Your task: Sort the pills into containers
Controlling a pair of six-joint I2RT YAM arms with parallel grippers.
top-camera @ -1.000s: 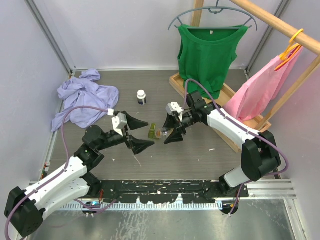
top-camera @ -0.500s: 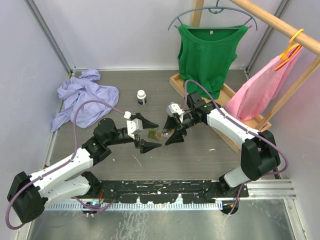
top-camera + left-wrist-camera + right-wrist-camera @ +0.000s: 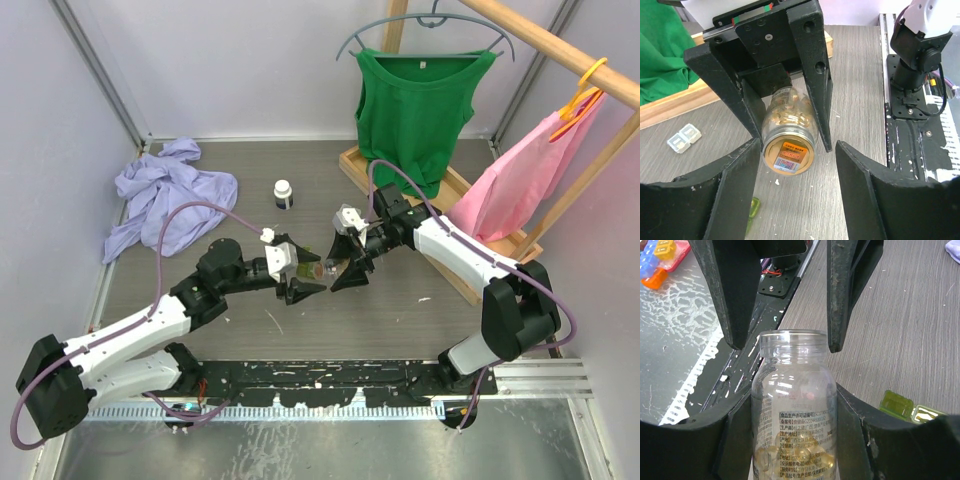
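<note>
Right jaws clamp the pill bottle, left jaws open astride its free end.

The right gripper holds the clear pill bottle by its body, capsules pooled inside. The left gripper has a finger on either side of the labelled end, apparently not touching. The green case lies on the table near the bottle, and the clear case lies apart from it. No pills show in either case, so sorting looks barely started, and this reads as a two-handed opening or handover. The next move calls for the left jaws to close squarely on that end while the right keeps the bottle steady.
</note>
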